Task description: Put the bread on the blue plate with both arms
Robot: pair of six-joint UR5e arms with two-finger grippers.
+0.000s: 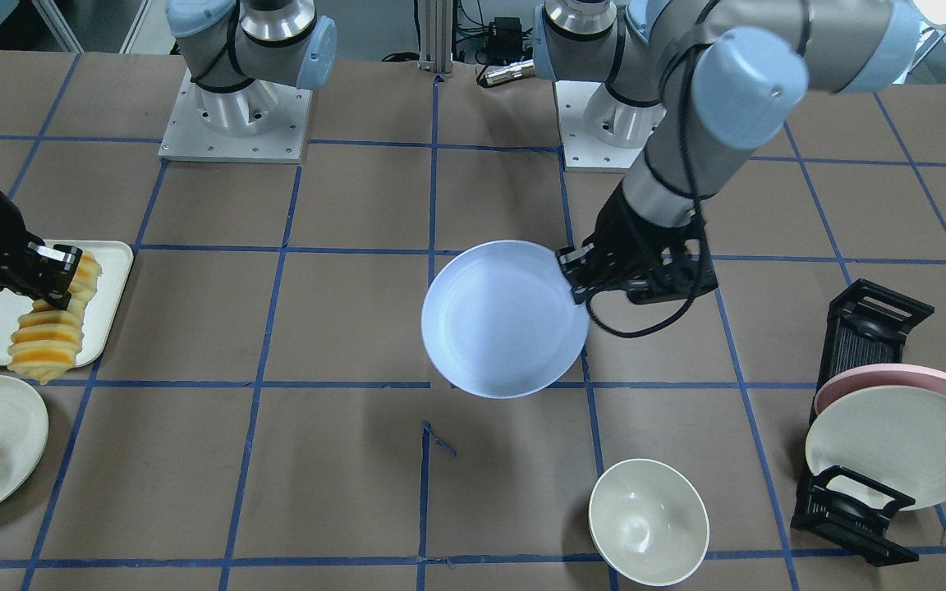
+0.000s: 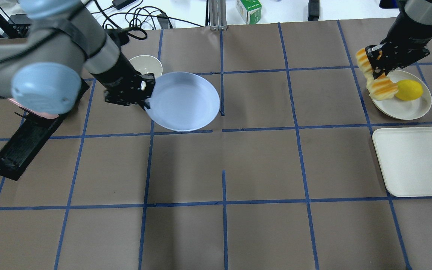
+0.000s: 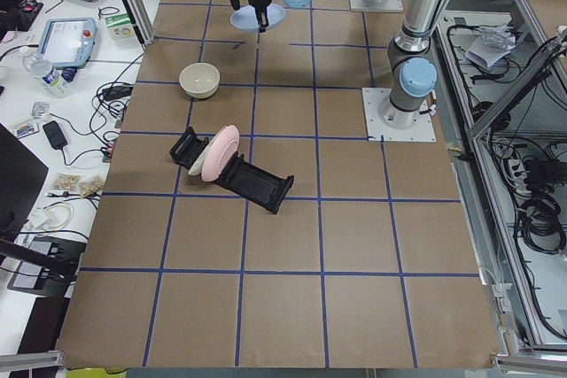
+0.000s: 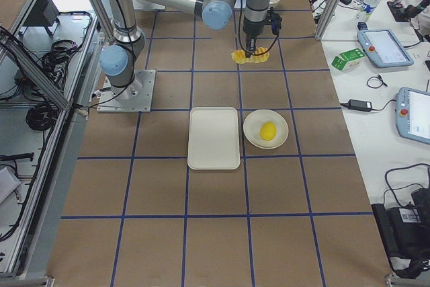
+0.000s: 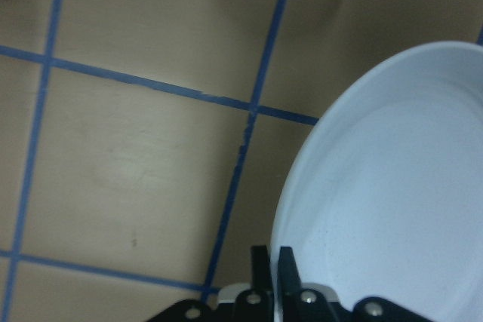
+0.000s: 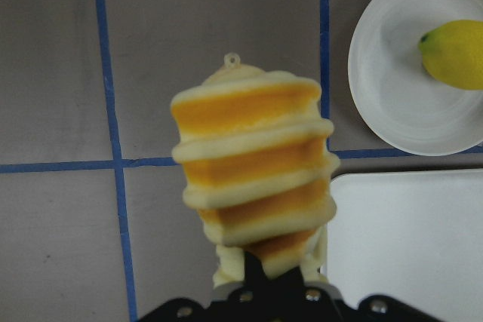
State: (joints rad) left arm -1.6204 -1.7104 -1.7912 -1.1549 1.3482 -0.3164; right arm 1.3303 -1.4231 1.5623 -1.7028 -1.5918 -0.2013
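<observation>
Front view: left gripper (image 1: 573, 277) nips the blue plate (image 1: 498, 320) by its rim, hoisted at centre. Overhead: right gripper (image 2: 375, 67) clamps the bread (image 2: 381, 89), dangling well apart. Both in hand; bread onto plate remains, I'd say

Orange-striped bread (image 1: 46, 341) drooping aloft; pale blue plate (image 1: 506, 320) aloft, face up.

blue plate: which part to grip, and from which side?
The rim, from above: one finger inside the lip, one outside. The blue plate is face-up, flat and shallow, so the raised rim is its only pinchable part. The left gripper holds it that way, on the edge nearest its own arm, which leaves the face free for the bread.
</observation>
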